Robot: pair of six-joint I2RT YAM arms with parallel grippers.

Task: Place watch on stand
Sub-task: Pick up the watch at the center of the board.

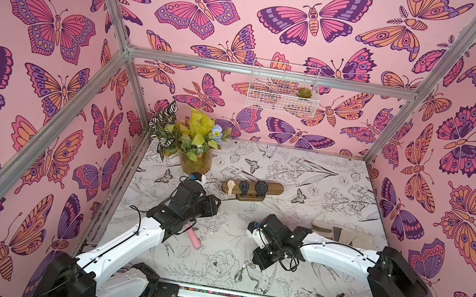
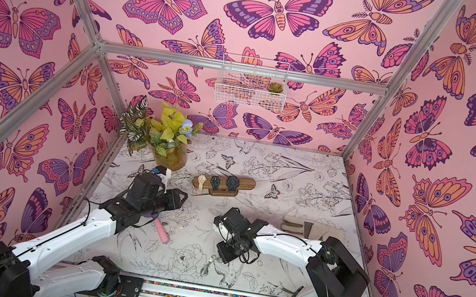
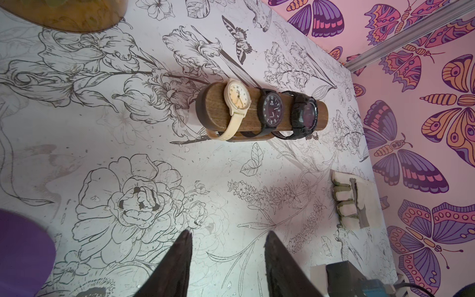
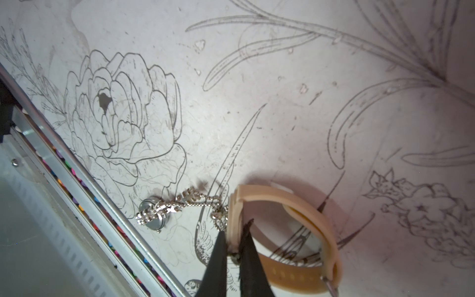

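— Right hand (image 4: 232,248), state?
— Closed. Pinching the beige watch (image 4: 259,195) at the case edge, one finger on each side, strap loop sticking out beside them.
— Where's that watch?
— Down at the counter (image 1: 323,184) near the front rail, well apart from the stand (image 1: 276,188). Lifted or resting, can't tell.
— Anything touching it?
— Silver chain (image 4: 177,206) with a round metal piece lies just beside it. The chain end reaches the watch by the fingers, but actual contact can't be confirmed.
— Left hand (image 3: 227,232)?
— Open, fingers apart, nothing between them. It hangs over the counter, facing the stand.
— Stand contents?
— Three watches wrapped round the wooden bar, side by side. Cream watch (image 3: 237,99) near one rounded end, black watch (image 3: 270,110) in the middle, chunky black watch (image 3: 305,117) after that. In both top views the bar's end toward the right wall is bare wood.
— Any text?
— Cream dial has dark hour numerals round the rim and a small mark under twelve, too small to read. Black dial has a pale logo, also unreadable. The chunky one's face is too dark to make out.
— Other stuff?
— Vase (image 1: 196,163) of leaves at back left, near the stand. Glove (image 1: 350,235) by the right wall. Pink stick (image 1: 195,238) on the counter, partly under the left arm. White wire basket (image 1: 281,104) on the back wall with a small succulent (image 1: 303,92) in it.
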